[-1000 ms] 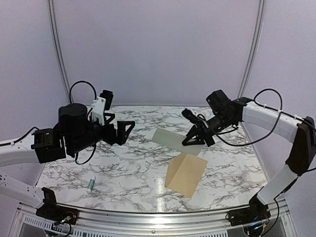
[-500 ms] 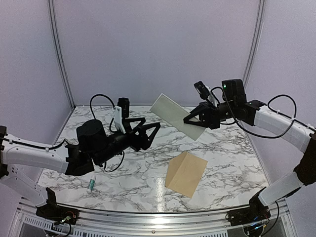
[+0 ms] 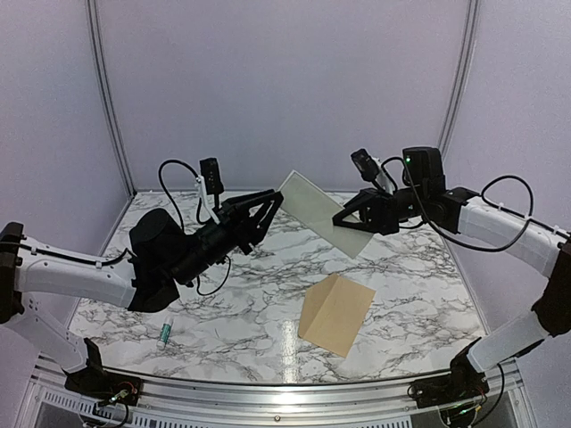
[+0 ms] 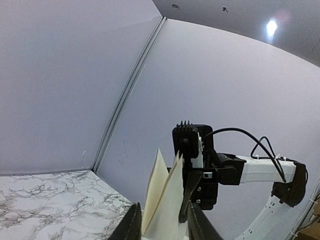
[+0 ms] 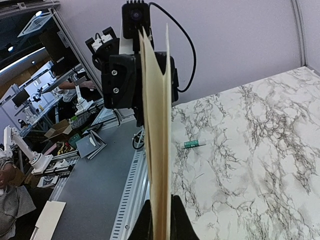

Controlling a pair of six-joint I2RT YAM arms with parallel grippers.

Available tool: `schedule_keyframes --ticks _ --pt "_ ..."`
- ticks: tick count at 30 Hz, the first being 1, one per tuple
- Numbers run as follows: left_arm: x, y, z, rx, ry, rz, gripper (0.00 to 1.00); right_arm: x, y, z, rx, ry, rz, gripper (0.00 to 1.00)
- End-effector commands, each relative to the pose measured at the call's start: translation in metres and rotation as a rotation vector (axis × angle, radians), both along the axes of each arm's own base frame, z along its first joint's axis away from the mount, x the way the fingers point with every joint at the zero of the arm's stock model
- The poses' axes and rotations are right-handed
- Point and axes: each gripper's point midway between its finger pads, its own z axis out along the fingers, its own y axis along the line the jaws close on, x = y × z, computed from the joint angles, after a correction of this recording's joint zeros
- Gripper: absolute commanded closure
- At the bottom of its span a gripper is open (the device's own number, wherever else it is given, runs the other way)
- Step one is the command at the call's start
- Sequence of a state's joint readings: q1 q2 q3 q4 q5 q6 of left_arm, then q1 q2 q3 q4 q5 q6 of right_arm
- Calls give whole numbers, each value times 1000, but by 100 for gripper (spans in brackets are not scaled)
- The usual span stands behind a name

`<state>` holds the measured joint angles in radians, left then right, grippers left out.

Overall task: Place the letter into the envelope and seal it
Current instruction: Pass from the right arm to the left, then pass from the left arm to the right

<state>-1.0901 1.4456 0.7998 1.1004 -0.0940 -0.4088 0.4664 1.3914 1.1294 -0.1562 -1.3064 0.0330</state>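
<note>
The letter (image 3: 321, 212), a folded cream sheet, hangs in the air above the back of the table. My right gripper (image 3: 343, 220) is shut on its right end; in the right wrist view the letter (image 5: 157, 150) rises edge-on from the pinched jaws (image 5: 160, 220). My left gripper (image 3: 275, 203) reaches its left end. In the left wrist view the letter (image 4: 167, 200) stands between the jaws of that gripper (image 4: 162, 226), its two leaves still fanned apart, the jaws close on either side. The brown envelope (image 3: 335, 314) lies on the marble below, part of it creased upward.
A small green-and-white glue stick (image 3: 165, 334) lies near the front left of the marble table (image 3: 241, 303), also visible as the glue stick (image 5: 192, 144) in the right wrist view. White booth walls and metal posts enclose the back and sides.
The right gripper lifted the letter off the table into the air. The left arm swung right and up to the letter's free end, and its jaws have narrowed around it.
</note>
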Motion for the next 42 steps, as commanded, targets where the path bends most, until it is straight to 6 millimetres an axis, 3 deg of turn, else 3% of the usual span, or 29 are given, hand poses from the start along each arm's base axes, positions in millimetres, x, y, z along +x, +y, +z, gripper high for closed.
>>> schedule_keyframes --ticks 1,5,10,19,24,26,30,39,41,42 --pt "-3 5 10 -89 -15 -47 73 -5 -5 13 32 -33 12 93" --pt "-3 0 10 -88 -15 -72 81 -6 -5 13 35 -28 14 92" --pt "-1 -2 5 -81 -4 -68 72 -9 -6 14 41 -22 21 92" --pt "-2 -6 2 -63 -18 -89 97 -10 -6 14 43 -23 17 90" --pt "-7 -13 -4 12 -24 -126 100 -4 -8 -1 -45 -142 -10 51" --pt "-10 -18 -9 68 -28 -152 100 1 -8 -5 -103 -204 -13 46" --pt "-15 -28 -22 195 -13 -201 100 4 -6 -15 -192 -228 32 44" --pt "-27 -32 -24 279 -20 -274 100 -31 16 -50 -286 -176 169 44" --pt "-27 -33 -21 283 -22 -276 100 -36 19 -51 -279 -165 186 48" --pt "-27 -33 -21 287 -23 -279 100 -36 19 -51 -272 -157 190 55"
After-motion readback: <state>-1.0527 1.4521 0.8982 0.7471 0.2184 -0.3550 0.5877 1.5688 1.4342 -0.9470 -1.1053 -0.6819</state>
